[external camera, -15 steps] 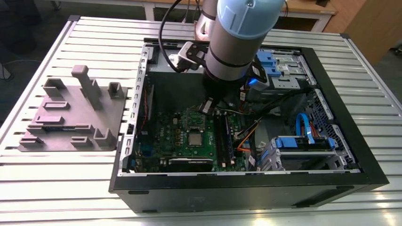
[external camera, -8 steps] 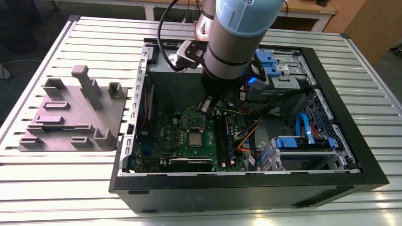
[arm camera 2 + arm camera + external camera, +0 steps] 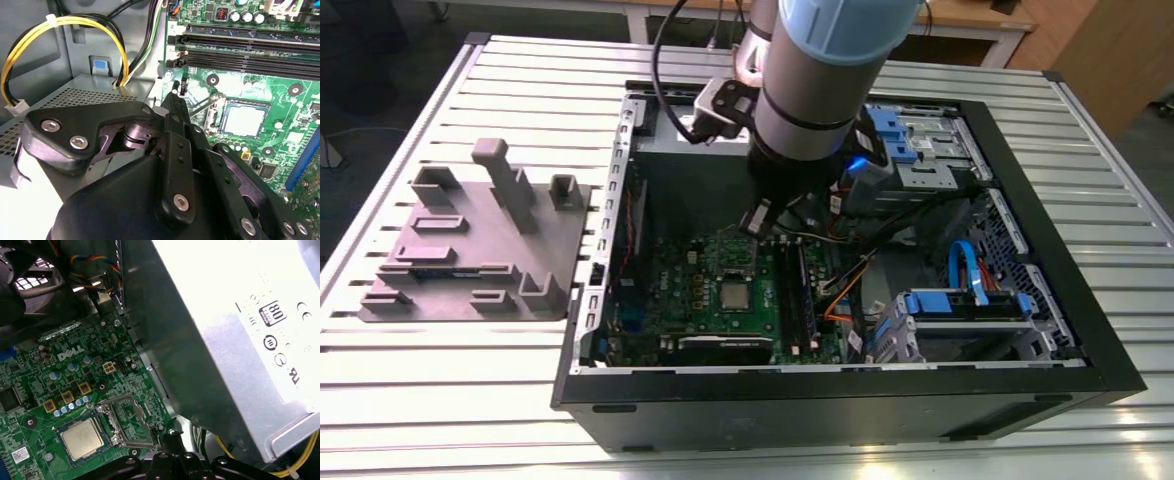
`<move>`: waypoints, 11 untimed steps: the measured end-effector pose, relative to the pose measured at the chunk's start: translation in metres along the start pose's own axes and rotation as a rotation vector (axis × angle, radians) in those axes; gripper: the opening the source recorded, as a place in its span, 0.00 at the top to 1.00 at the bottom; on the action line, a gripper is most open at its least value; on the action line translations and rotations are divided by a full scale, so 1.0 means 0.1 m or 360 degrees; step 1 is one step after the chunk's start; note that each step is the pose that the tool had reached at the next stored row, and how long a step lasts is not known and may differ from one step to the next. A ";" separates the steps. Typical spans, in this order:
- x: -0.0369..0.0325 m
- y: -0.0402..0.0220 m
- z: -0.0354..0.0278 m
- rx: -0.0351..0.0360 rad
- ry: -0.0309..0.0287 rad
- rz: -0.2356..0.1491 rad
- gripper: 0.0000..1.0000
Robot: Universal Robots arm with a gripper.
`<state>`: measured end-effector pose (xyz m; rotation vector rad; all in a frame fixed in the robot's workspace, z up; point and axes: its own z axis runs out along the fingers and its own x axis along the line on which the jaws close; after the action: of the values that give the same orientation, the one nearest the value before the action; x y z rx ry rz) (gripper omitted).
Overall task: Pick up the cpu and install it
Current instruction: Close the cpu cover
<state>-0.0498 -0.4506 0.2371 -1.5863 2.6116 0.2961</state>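
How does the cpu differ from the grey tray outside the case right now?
The cpu is small, flat and shiny silver, while the tray is large, matte grey and has upright posts. The cpu sits in the socket on the green motherboard inside the computer case; the tray lies on the slatted table, to the exterior view's left of the case. The gripper is much nearer the cpu. Both are greyish and lying flat.

The arm (image 3: 807, 75) is built as a thick silver-grey tube, capped by a pale blue joint cover and ringed by a black band. A black cable (image 3: 664, 60) is looped beside it, and a small grey box (image 3: 716, 108) is mounted at the wrist. The gripper (image 3: 175, 100) is made of matte black linkage plates, fastened with silver hex-socket screws (image 3: 51, 125).
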 end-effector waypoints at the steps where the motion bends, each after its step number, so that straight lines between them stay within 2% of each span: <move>1: -0.001 0.003 -0.010 0.0000 -0.00001 0.0000 0.90; 7: -0.003 0.010 -0.041 0.0000 -0.00002 0.0000 0.90; 11: 0.026 0.006 -0.047 -0.0001 0.00006 -0.0004 0.90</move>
<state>-0.0514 -0.4535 0.2414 -1.5900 2.6097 0.2963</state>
